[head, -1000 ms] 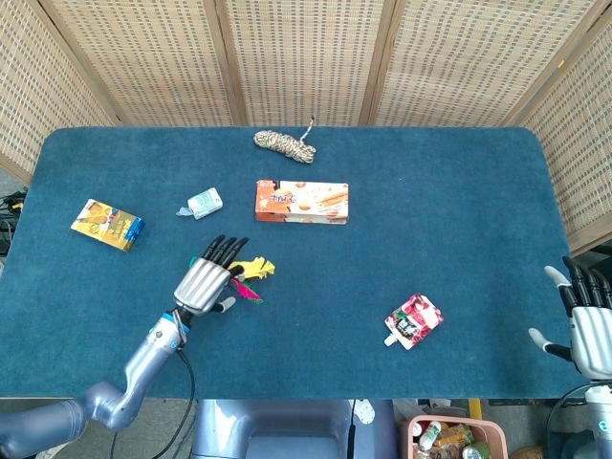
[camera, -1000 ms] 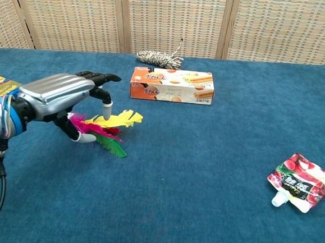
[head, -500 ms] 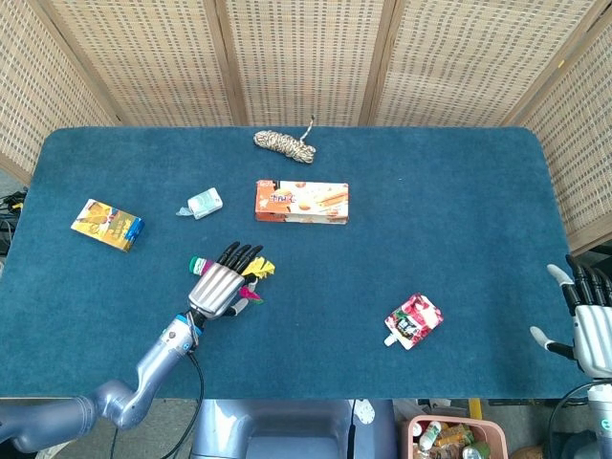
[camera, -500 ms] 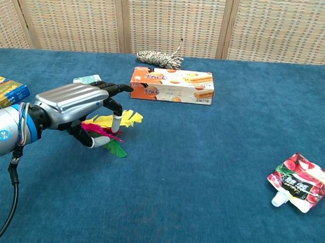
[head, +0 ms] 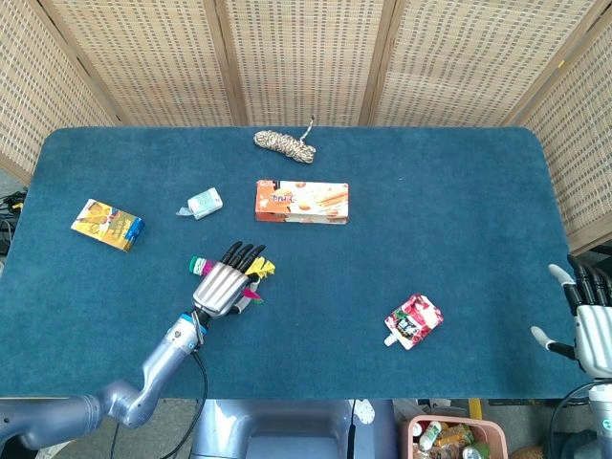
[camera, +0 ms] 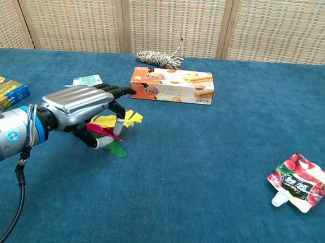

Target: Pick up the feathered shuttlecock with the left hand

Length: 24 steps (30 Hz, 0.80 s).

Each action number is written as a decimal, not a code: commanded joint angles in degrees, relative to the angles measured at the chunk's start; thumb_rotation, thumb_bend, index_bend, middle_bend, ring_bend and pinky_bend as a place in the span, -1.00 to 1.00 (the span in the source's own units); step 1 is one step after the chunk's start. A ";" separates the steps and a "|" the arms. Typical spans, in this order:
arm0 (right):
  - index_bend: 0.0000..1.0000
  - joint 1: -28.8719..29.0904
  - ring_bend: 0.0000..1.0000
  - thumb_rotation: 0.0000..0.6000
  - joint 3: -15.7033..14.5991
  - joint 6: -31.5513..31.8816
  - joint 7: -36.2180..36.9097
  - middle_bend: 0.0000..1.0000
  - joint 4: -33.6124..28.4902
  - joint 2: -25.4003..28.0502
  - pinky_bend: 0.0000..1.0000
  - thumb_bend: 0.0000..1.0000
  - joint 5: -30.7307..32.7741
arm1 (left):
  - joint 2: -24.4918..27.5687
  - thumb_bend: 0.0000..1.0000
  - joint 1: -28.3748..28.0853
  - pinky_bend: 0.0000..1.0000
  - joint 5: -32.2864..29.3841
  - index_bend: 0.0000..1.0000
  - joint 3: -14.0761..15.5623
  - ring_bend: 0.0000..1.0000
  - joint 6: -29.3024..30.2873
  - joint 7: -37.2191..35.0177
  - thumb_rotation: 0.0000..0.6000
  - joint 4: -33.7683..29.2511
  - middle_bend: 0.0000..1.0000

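One left robot hand [camera: 79, 105] over shuttlecock [camera: 115, 130]; cookie box [camera: 172, 85] near.

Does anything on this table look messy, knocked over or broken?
Nothing looks spilled or broken. The items are loosely scattered: the red pouch lies flat with its spout toward the table's front edge, and the feathered shuttlecock lies on its side under the left hand, its feathers splayed. The biscuit box looks intact.

A rectangular table covered in dark blue carpet-like fabric [head: 449, 210] fills the scene. Woven wicker screen panels in brown wooden frames [head: 306, 57] stand along its far edge and both sides.
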 commanded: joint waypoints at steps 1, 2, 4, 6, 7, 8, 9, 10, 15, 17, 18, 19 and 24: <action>-1.00 -0.02 -1.00 1.00 0.01 0.03 0.11 -1.00 0.03 0.03 -1.00 -1.00 0.01 | -0.20 -0.19 -0.16 -1.00 -0.34 0.19 0.10 -1.00 0.04 0.20 1.00 0.08 -1.00; -1.00 -0.02 -1.00 1.00 0.03 0.04 0.18 -1.00 0.05 0.04 -1.00 -1.00 0.02 | -0.24 -0.19 -0.18 -1.00 -0.46 0.24 0.12 -1.00 0.14 0.33 1.00 0.09 -1.00; -1.00 -0.05 -1.00 1.00 0.10 0.09 0.36 -1.00 0.09 0.09 -1.00 -1.00 0.14 | -0.40 -0.19 -0.17 -1.00 -0.47 0.31 0.09 -1.00 0.92 0.87 1.00 0.31 -1.00; -1.00 -0.05 -1.00 1.00 0.12 0.08 0.50 -1.00 0.15 0.11 -1.00 -1.00 0.17 | -0.38 -0.19 -0.11 -1.00 -0.53 0.39 0.05 -1.00 1.36 0.81 1.00 0.17 -1.00; -1.00 -0.06 -1.00 1.00 0.12 0.08 0.56 -1.00 0.16 0.11 -1.00 -1.00 0.18 | -0.31 -0.19 -0.08 -1.00 -0.57 0.41 0.02 -1.00 1.52 0.70 1.00 0.03 -1.00; -1.00 -0.06 -1.00 1.00 0.14 0.08 0.68 -1.00 0.18 0.13 -1.00 -1.00 0.18 | -0.07 -0.19 0.00 -1.00 -0.62 0.44 -0.09 -1.00 1.91 0.46 1.00 -0.30 -1.00; -1.00 -0.07 -1.00 1.00 0.14 0.10 0.75 -1.00 0.18 0.15 -1.00 -1.00 0.18 | 0.22 -0.18 0.06 -1.00 -0.62 0.47 -0.18 -1.00 2.20 0.33 1.00 -0.61 -1.00; -1.00 -0.07 -1.00 1.00 0.12 0.09 0.85 -1.00 0.19 0.16 -1.00 -1.00 0.14 | 0.74 -0.18 0.15 -1.00 -0.65 0.47 -0.34 -1.00 2.60 0.07 1.00 -1.20 -1.00; -1.00 -0.08 -1.00 1.00 0.11 0.13 0.91 -1.00 0.15 0.20 -1.00 -1.00 0.10 | 3.11 -0.17 0.63 -1.00 -0.84 0.48 -1.16 -1.00 3.71 -2.19 1.00 -4.46 -1.00; -1.00 -0.10 -1.00 1.00 0.09 0.14 0.98 -1.00 0.09 0.21 -1.00 -1.00 0.09 | 5.11 -0.14 1.13 -1.00 -1.02 0.48 -1.78 -1.00 4.18 -5.21 1.00 -7.16 -1.00; -1.00 -0.10 -1.00 1.00 0.08 0.15 1.03 -1.00 0.06 0.20 -1.00 -1.00 0.05 | 6.48 -0.12 1.50 -1.00 -0.88 0.48 -2.33 -1.00 4.88 -7.27 1.00 -8.61 -1.00; -1.00 -0.10 -1.00 1.00 0.06 0.13 1.07 -1.00 0.04 0.19 -1.00 -1.00 0.04 | 7.42 -0.12 1.80 -1.00 -0.80 0.48 -2.76 -1.00 5.42 -8.99 1.00 -9.48 -1.00; -1.00 -0.11 -1.00 1.00 0.02 0.16 0.92 -1.00 -0.23 0.16 -1.00 -1.00 0.02 | 13.38 -0.09 3.05 -1.00 -2.60 0.52 -5.38 -1.00 4.98 -20.88 1.00 -14.16 -1.00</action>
